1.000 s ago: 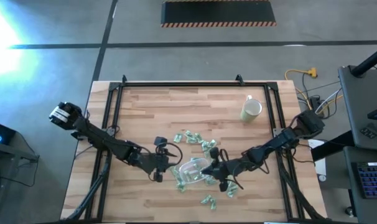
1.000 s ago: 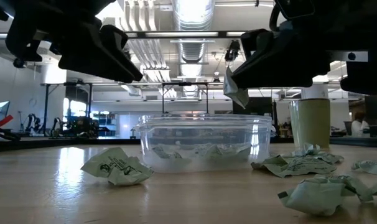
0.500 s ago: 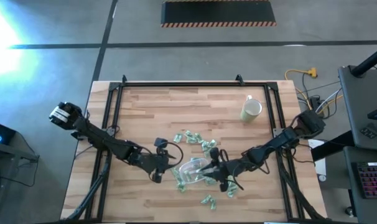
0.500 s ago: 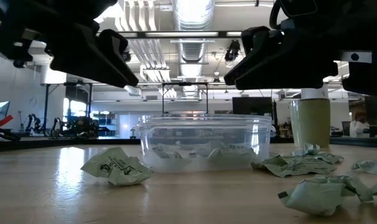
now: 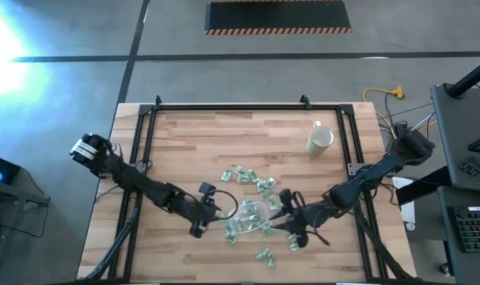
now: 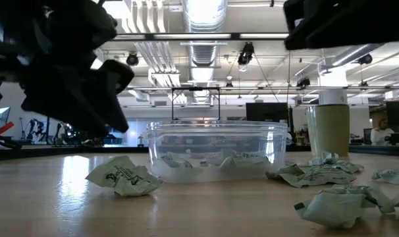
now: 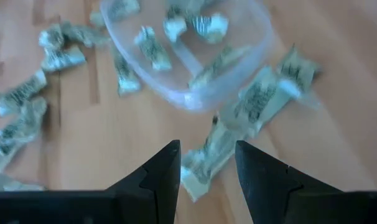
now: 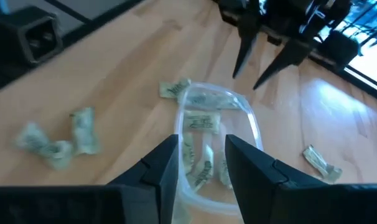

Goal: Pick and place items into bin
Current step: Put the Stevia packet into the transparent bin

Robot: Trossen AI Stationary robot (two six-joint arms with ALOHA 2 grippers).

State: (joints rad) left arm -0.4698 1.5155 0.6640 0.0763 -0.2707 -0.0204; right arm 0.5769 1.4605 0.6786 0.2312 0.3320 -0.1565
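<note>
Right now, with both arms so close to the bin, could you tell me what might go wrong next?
The left gripper hangs open beside the bin; reaching for items lying against the bin's wall could nudge the light container. The right gripper, open on the opposite side, might collide with the left over it.

The bench (image 5: pixel 192 134) is pale wood in glued strips, smooth with a soft sheen that mirrors the ceiling lights in the low view, and it sits in a dark matt metal frame (image 5: pixel 224 107). Just ahead of the left arm's matt black, hard-looking jaws, the bin (image 7: pixel 238 74) is thin translucent plastic, glossy and smooth, with crinkly pale-green wrapped items (image 7: pixel 148 46) showing through its wall. More such wrappers (image 6: pixel 124 176), creased and printed, lie on the wood beside a smooth cream mug (image 5: pixel 319 140).
</note>
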